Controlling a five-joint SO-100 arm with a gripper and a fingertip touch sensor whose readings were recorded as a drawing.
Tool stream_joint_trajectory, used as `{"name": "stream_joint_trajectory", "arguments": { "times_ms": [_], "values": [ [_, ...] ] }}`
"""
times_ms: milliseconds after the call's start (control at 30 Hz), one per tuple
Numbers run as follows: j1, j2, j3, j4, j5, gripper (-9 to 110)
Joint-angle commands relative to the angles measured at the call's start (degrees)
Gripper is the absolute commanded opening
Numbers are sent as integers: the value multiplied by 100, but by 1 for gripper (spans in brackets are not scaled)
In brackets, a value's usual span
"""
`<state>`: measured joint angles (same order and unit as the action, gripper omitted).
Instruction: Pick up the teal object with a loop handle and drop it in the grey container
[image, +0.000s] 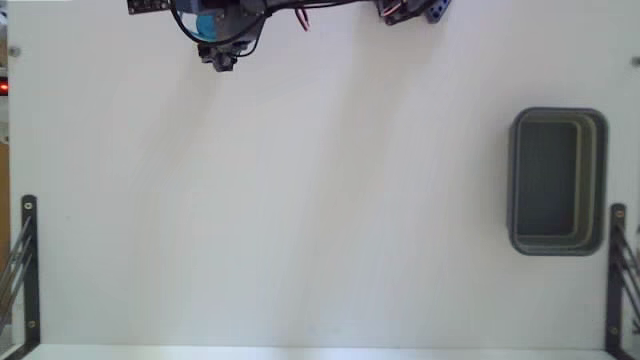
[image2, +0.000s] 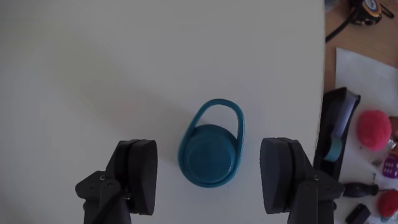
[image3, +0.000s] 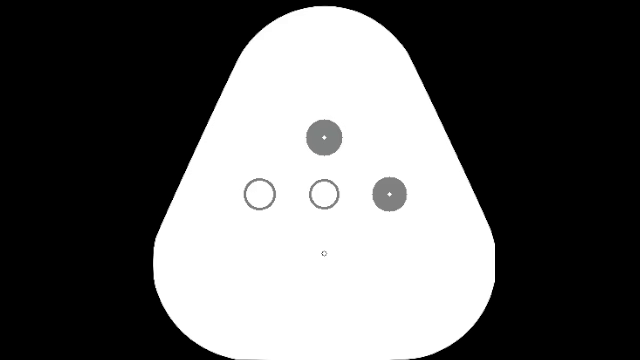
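Right now, in the wrist view, the gripper (image2: 211, 177) is spread wide, with one black finger (image2: 138, 174) on the left and the other on the right of the teal object with a loop handle (image2: 210, 148). The teal piece sits on the white table (image2: 124, 74) between the fingers, and neither one touches it, so the claw holds nothing. Its thin loop points up in that view, away from the claw. Past the table's right edge lie a black tape holder (image2: 337, 124) and a pink ball (image2: 374, 129). In the fixed view, the arm is at the top left, with a bit of teal showing under it. The grey container (image: 557, 181) sits well apart at the right side.
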<state>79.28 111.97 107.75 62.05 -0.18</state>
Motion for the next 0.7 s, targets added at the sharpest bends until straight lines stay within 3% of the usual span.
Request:
{"name": "stream_joint_trajectory", "arguments": {
  "times_ms": [0, 667],
  "values": [
    [164, 214, 79, -208, 18, 110],
    [164, 232, 1002, -1114, 18, 110]
  ]
}}
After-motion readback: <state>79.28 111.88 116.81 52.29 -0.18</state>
